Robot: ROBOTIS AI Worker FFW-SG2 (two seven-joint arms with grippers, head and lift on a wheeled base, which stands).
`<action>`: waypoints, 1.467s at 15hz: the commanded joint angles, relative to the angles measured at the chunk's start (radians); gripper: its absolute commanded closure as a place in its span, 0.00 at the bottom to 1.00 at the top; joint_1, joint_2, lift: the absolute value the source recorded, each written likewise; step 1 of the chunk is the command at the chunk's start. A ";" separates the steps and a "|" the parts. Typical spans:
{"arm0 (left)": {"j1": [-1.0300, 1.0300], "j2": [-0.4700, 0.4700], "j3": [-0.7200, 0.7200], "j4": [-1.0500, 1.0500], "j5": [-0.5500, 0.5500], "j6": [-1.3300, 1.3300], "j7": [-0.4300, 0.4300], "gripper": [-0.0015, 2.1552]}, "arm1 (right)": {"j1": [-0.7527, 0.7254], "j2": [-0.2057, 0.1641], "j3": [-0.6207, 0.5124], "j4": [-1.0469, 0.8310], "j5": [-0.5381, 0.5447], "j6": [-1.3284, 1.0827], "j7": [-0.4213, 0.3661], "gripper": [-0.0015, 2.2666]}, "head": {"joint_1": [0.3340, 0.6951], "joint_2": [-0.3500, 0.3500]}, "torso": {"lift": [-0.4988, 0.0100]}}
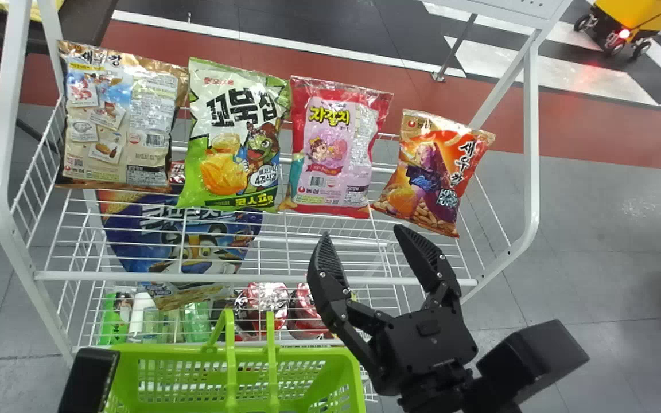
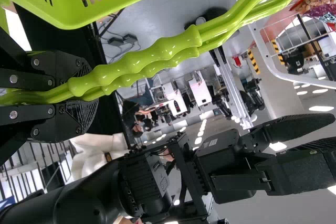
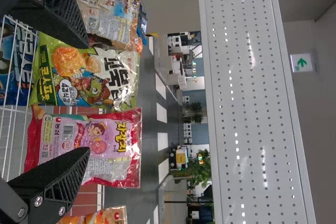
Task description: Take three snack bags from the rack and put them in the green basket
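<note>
Snack bags (image 1: 233, 137), four of them, are lined up on the big white rack (image 1: 135, 276), upper half of the head view. The green basket (image 1: 307, 361) is parked at lower left, its handles clamped in the left gripper (image 2: 86, 90).

Easiest grab, imo: the pink bag (image 1: 330, 149), top centre. It's set just up and left of the right gripper (image 1: 361, 230), with jaws spread wide and bare; that's clearly the nearer arm. Its long axis is stood roughly upright, so only a slight leftward shift plus a push in should be needed. The smaller orange bag (image 1: 434, 172), up and right, is tilted, so some wrist twist would probably be wanted.
</note>
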State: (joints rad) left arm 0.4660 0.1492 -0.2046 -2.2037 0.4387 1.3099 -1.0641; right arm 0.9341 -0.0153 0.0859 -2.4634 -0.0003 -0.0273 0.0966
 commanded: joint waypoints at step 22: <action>0.006 0.004 -0.015 0.002 -0.005 -0.022 0.000 0.73 | -0.425 0.003 0.035 0.391 0.016 0.039 0.000 0.06 | 1.00 0.00 | 0.96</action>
State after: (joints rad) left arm 0.4725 0.1510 -0.2192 -2.2050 0.4345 1.2991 -1.0647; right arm 0.5903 -0.0138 0.1089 -2.1572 0.0138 0.0120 0.0968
